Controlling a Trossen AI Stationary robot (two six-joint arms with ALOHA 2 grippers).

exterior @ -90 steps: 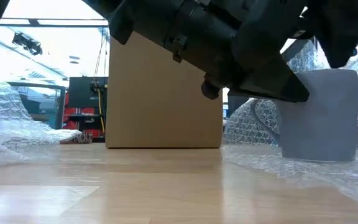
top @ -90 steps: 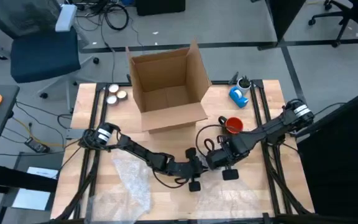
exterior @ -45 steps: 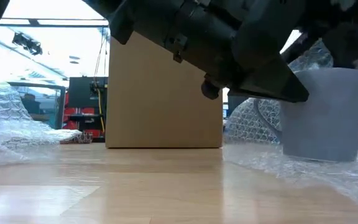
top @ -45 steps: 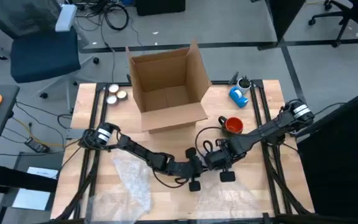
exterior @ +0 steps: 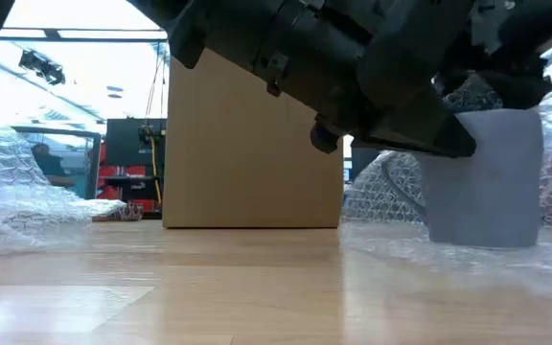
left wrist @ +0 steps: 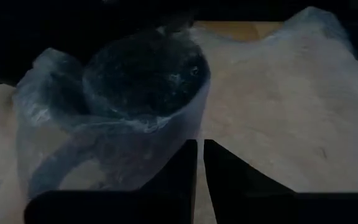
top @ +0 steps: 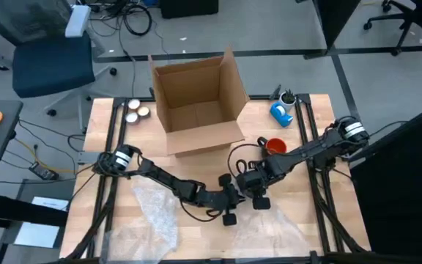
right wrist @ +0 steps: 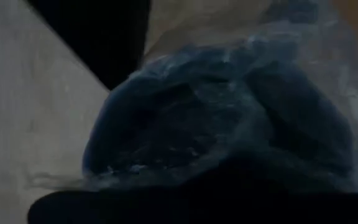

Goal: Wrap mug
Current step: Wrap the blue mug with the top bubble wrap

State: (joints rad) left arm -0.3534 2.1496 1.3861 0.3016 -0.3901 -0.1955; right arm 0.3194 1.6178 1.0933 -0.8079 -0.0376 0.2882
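Note:
A grey mug (exterior: pixel 487 177) stands upright on a sheet of bubble wrap (exterior: pixel 468 254) near the middle of the table's front half. In both wrist views the wrap lies pulled up around and over the mug (left wrist: pixel 135 93) (right wrist: pixel 216 106). My left gripper (left wrist: pixel 197 165) sits close beside the mug, shut on the wrap. My right gripper (top: pixel 250 187) hangs right over the mug's top (exterior: pixel 511 48). From above, both grippers hide the mug. My left gripper pinches the bubble wrap's edge (left wrist: pixel 194 134) between its two fingers, right beside the mug's wall. From there the wrap runs up across the mug's mouth. The mug stays upright with its base on the sheet.
An open cardboard box (top: pixel 196 103) stands at the far middle. A red cup (top: pixel 275 147) and a blue object (top: pixel 281 112) are at the far right, and two small round things (top: pixel 136 110) at the far left. A second bubble wrap sheet (top: pixel 156 213) lies near left.
My right gripper has moved toward the table's left edge and down, and now sits over the mug's top. The mug has slid a little toward the left with the wrap around it. My left gripper has kept still.

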